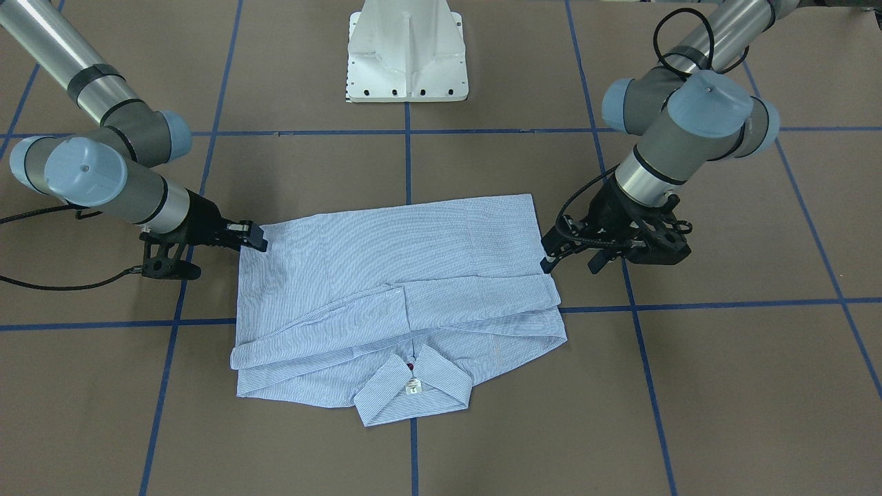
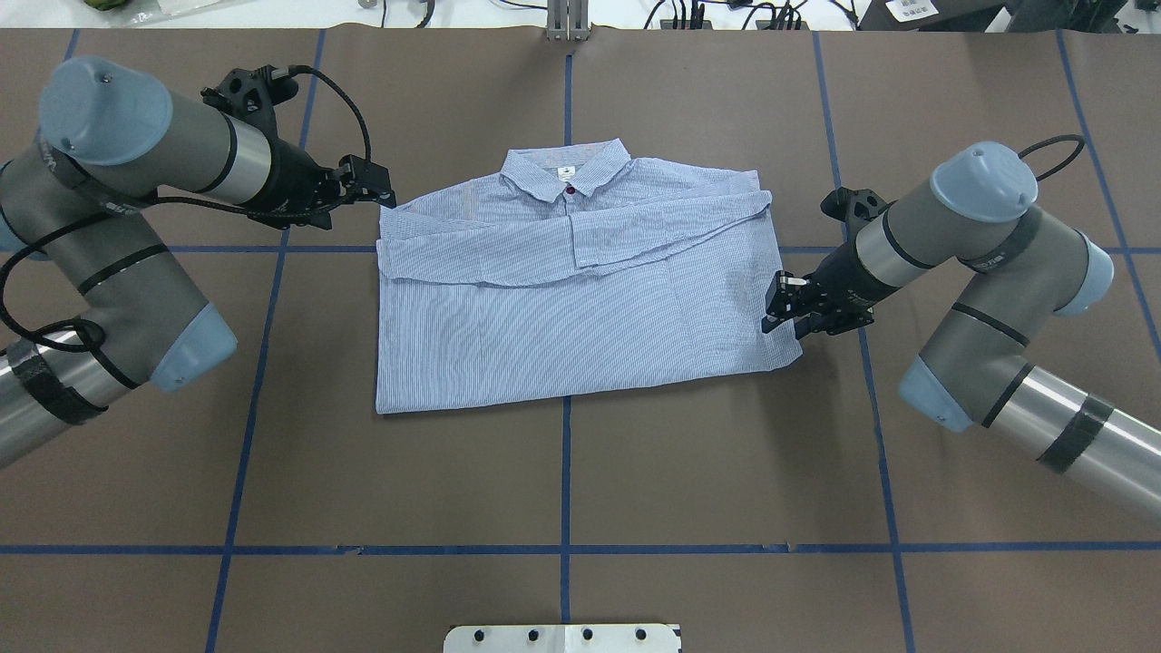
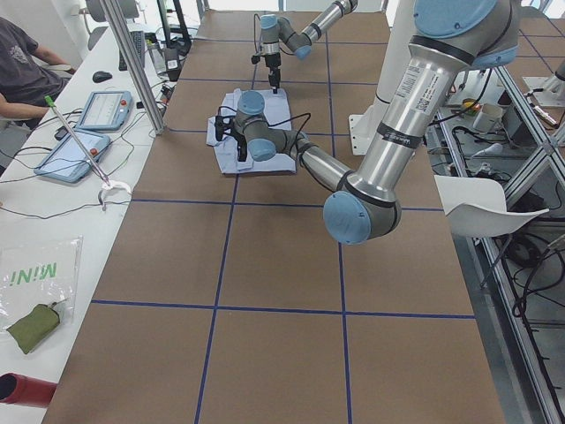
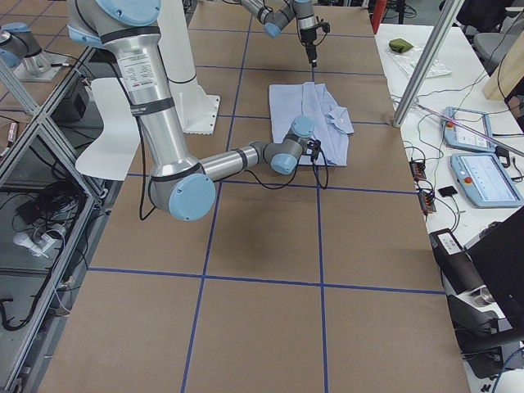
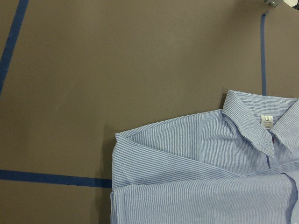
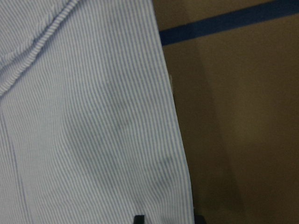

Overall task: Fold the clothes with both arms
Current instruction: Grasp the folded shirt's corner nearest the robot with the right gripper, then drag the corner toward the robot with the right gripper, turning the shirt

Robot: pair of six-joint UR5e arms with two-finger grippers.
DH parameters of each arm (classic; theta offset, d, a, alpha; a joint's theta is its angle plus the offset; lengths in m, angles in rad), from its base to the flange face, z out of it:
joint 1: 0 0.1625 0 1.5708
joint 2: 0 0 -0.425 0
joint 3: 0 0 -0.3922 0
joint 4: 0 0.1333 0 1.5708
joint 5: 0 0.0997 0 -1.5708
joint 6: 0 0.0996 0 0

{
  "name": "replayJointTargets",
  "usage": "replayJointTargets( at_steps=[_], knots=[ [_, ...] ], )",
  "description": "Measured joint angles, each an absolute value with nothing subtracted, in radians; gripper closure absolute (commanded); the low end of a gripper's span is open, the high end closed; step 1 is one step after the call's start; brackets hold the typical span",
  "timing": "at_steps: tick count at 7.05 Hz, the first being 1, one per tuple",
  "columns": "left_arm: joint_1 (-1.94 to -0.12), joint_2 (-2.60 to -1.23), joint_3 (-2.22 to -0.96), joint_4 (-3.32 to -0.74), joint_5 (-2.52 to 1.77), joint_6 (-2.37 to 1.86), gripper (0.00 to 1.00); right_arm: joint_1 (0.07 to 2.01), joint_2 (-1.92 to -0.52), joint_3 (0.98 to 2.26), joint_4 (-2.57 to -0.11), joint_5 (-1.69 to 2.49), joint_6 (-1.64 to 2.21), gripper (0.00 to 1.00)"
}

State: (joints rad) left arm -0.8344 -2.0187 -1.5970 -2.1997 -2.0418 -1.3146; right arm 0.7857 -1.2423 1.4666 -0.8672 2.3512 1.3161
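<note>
In the front-facing view, the folded shirt is lying flat at the centre of the brown counter, its collar pointing toward the lower edge. The left tool, at centre right, is sitting just beside the shirt's right edge with its fingers apart. The right tool, at centre left, is meeting the shirt's upper left corner.

In the overhead view, the shirt is lying in the centre with the collar at the top. The left tool is hovering by its upper left corner, and the right tool is at its right edge.

In the left wrist view, the collar and white label are occupying the lower right.

In the right wrist view, striped cloth is filling the left half. Two dark fingertips at the bottom edge are standing parted, with the shirt's edge between them.
</note>
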Motion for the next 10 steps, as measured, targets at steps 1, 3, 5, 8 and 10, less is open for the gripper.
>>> replayJointTargets(
  at_steps=[1, 3, 5, 8, 10],
  knots=[
    [-0.834, -2.019, -1.597, -2.2, -2.042, -1.315, 0.01, 0.786, -1.245, 1.469, -0.867, 2.348, 1.316, 1.0],
    [-0.836, -2.019, -1.598, -2.2, -2.042, -1.315, 0.01, 0.783, -1.276, 1.501, -0.866, 2.34, 1.316, 1.0],
    [-0.847, -2.019, -1.61, -2.195, -2.041, -1.315, 0.01, 0.756, -1.373, 1.617, -0.865, 2.339, 1.315, 1.0],
    [-0.855, -2.018, -1.639, -2.166, -2.04, -1.315, 0.01, 0.69, -1.587, 1.878, -0.865, 2.348, 1.316, 1.0],
    [-0.856, -2.018, -1.642, -2.163, -2.039, -1.315, 0.01, 0.621, -1.737, 2.041, -0.863, 2.359, 1.316, 1.0]
  ],
)
